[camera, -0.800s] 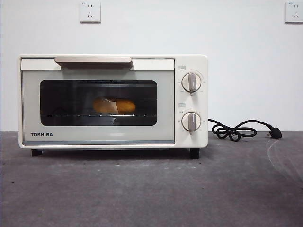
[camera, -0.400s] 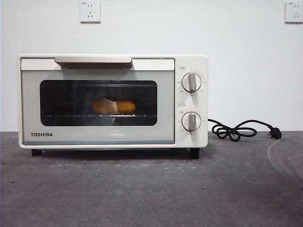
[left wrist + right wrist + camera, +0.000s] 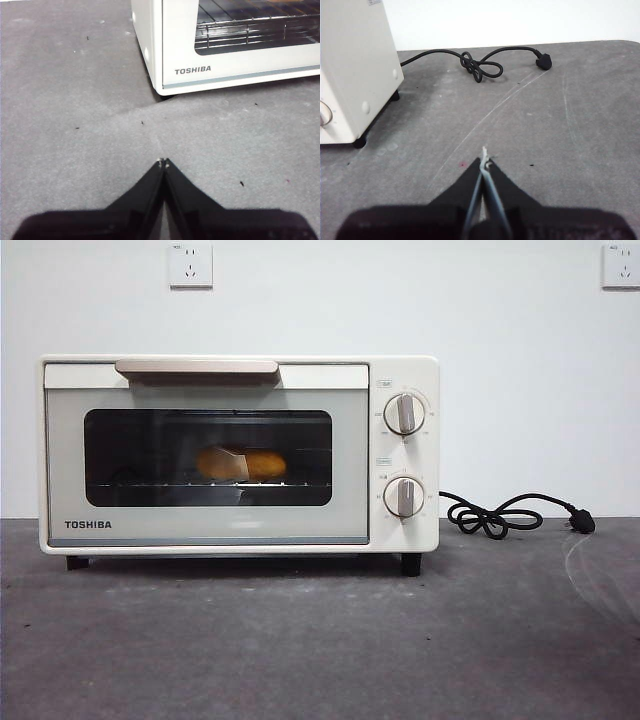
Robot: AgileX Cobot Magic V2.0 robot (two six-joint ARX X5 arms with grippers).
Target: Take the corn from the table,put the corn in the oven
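Observation:
The corn [image 3: 241, 463] lies on the wire rack inside the cream-white oven [image 3: 238, 455], seen through the dark glass of the closed door. The oven stands on the dark grey table [image 3: 320, 640]. My left gripper [image 3: 163, 162] hovers shut and empty over the table, in front of the oven's [image 3: 225, 45] TOSHIBA corner. On the oven's knob side, my right gripper [image 3: 484, 161] is shut and empty above the table, beside the oven's side wall [image 3: 355, 65]. Neither gripper shows in the front view.
A black cord with its plug [image 3: 505, 515] lies coiled on the table to the right of the oven, also in the right wrist view as the cord [image 3: 480, 67]. Two wall sockets [image 3: 190, 265] sit on the white wall behind.

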